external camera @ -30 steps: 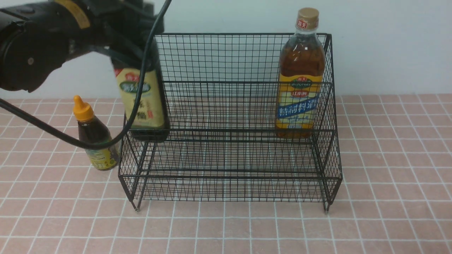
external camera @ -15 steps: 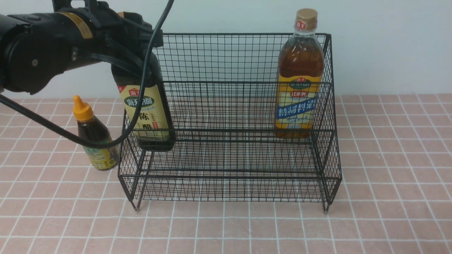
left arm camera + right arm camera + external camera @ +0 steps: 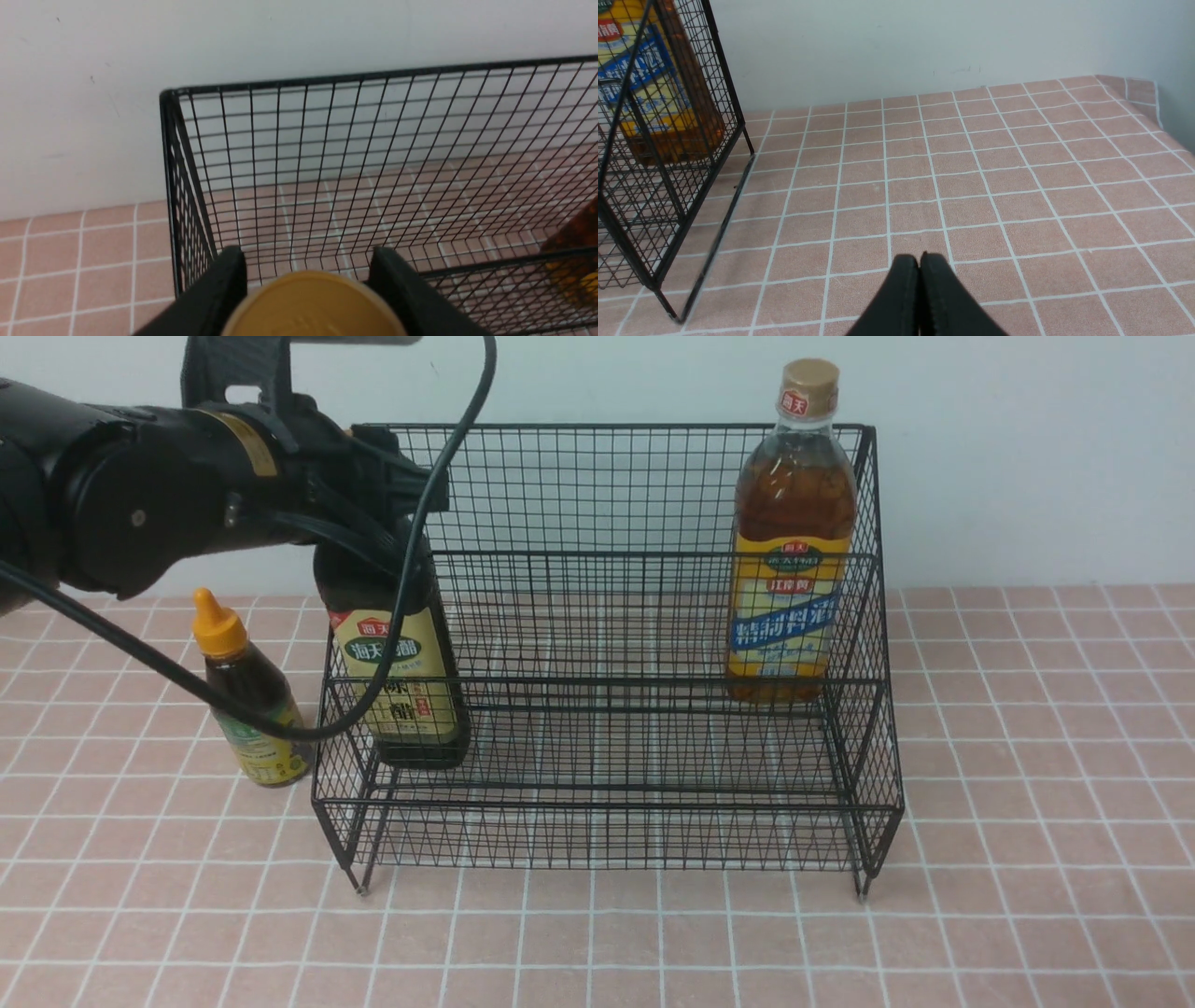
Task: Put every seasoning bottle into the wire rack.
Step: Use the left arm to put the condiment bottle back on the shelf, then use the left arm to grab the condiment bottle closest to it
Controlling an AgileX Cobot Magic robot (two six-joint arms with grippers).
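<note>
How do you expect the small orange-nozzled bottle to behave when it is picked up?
The small bottle looks full of dark liquid, so it is probably heavy for its size. Its body tapers to a narrow nozzle, so a high grip may slip. Pushed high, it could tip.

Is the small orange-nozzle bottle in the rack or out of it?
Out. The small bottle stands upright on the tiled table, just outside the left side wall of the rack.

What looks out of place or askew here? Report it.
Nothing spilled or damaged. Only the small orange-nozzle bottle is out of place: it stands on the tiles left of the wire rack. The amber bottle stands upright inside; the left gripper holds the dark bottle.
</note>
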